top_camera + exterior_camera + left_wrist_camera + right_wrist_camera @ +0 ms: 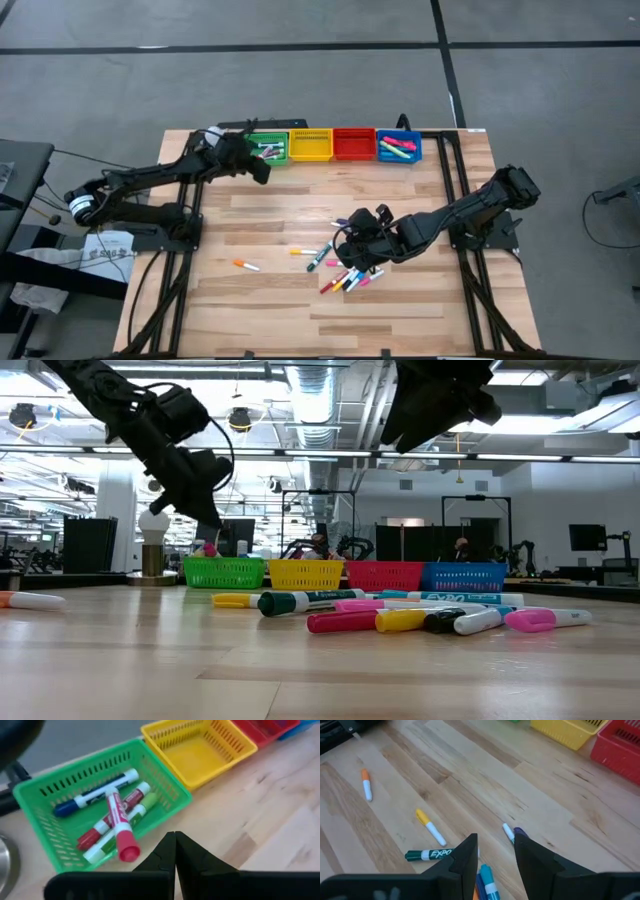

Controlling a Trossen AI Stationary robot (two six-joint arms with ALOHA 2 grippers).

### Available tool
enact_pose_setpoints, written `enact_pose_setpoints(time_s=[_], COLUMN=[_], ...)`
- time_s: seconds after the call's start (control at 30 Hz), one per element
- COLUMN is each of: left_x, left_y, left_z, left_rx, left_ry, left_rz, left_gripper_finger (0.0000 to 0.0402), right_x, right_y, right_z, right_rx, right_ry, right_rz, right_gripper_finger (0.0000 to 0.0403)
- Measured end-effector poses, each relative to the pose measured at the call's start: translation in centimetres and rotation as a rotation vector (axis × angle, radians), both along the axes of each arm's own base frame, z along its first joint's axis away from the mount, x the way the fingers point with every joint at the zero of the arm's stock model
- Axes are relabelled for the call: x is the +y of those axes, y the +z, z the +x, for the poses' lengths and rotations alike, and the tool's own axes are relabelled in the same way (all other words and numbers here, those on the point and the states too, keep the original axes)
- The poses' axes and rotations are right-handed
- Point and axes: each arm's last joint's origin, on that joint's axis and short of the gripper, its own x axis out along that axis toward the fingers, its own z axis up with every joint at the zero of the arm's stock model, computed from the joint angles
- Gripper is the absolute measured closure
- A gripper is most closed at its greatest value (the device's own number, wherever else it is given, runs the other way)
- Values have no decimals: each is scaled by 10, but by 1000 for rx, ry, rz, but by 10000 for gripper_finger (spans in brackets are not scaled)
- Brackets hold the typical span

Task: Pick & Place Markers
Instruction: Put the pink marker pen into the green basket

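EXPO-labelled green marker [427, 854] (white barrel)

Markers [345, 277] lie clustered mid-table; perhaps four sit in green bin [45, 795].

We see the tabletop [420, 310] open along its near edge and down its left side, where only a lone orange-capped marker [246, 265] lies. The middle is crowded: a cluster of markers [345, 280] sits under the right gripper [350, 240], its fingers parted well above them, with a green-capped marker [427, 854] and a yellow-capped marker [430, 826] lying just beside. Between this cluster and the far row we find a bare band of wood. Along the far edge the green bin [268, 147], yellow bin [311, 144], red bin [354, 144] and blue bin [399, 147] stand side by side. The left gripper [175, 851], closed, hangs by the green bin's front rim.
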Motion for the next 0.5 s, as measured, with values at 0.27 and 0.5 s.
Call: enact_pose_setpoints(time_s=[0.27, 0.5], left_x=[1, 2], left_y=[-34, -20], left_z=[-3, -10], left_rx=[163, 235], left_ry=[28, 201], left_rz=[-36, 169], left_gripper_finger=[398, 398], right_x=[0, 4], right_y=[0, 0], right_z=[0, -2], right_rx=[0, 0], right_ry=[-1, 13], right_rz=[-1, -1], right_gripper_finger=[285, 285])
